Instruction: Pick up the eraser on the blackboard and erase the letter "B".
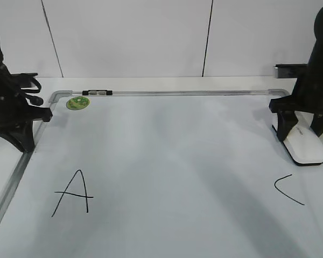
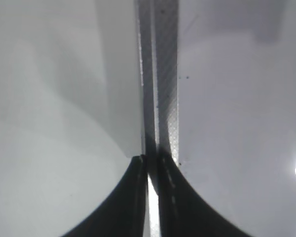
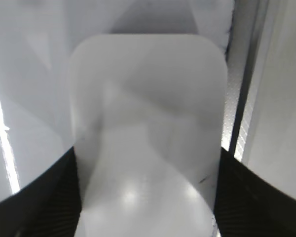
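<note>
Looking along the blackboard [image 1: 167, 161] in the exterior view, the eraser [image 1: 307, 146] lies at its right edge, long axis running toward the camera, directly under the right gripper [image 1: 284, 131]; no "B" is visible between "A" [image 1: 72, 193] and "C" [image 1: 288, 189]. The left wrist view shows the left gripper [image 2: 153, 197] pressed together over the frame. In the right wrist view, spread fingers [image 3: 34, 197] flank the eraser's long sides; whether they pinch it, I cannot tell.

Exterior view: raised, slanting down over the blackboard [image 1: 167, 161] toward the rear wall. Left wrist view: very close above the board's frame edge, facing straight down. Right wrist view: almost against the eraser [image 3: 148, 133] (also seen at the exterior's right edge).
</note>
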You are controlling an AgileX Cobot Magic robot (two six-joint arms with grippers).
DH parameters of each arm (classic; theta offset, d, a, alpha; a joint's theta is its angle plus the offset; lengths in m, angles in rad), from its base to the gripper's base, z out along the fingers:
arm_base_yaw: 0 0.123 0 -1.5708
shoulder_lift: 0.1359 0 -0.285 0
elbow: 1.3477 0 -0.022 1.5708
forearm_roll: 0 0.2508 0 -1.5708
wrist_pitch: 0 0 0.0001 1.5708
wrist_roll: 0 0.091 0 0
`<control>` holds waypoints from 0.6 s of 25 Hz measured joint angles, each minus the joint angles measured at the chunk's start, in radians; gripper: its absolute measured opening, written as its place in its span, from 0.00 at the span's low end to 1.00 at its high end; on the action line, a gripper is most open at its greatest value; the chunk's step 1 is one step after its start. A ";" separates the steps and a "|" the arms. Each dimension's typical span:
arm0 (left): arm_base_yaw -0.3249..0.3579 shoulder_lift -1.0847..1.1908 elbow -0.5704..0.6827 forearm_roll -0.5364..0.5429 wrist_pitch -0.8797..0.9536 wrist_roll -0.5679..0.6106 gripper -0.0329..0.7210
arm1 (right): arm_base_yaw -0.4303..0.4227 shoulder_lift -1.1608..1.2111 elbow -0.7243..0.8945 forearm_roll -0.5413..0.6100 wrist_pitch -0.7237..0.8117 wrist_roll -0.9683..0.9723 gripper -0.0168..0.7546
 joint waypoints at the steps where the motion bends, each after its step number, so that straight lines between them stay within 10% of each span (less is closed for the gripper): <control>1: 0.000 0.000 0.000 0.000 0.000 0.000 0.09 | 0.000 0.000 0.000 0.000 0.000 0.000 0.72; 15: 0.000 0.000 0.000 -0.002 0.000 0.000 0.09 | 0.000 0.000 0.000 0.000 0.000 0.008 0.73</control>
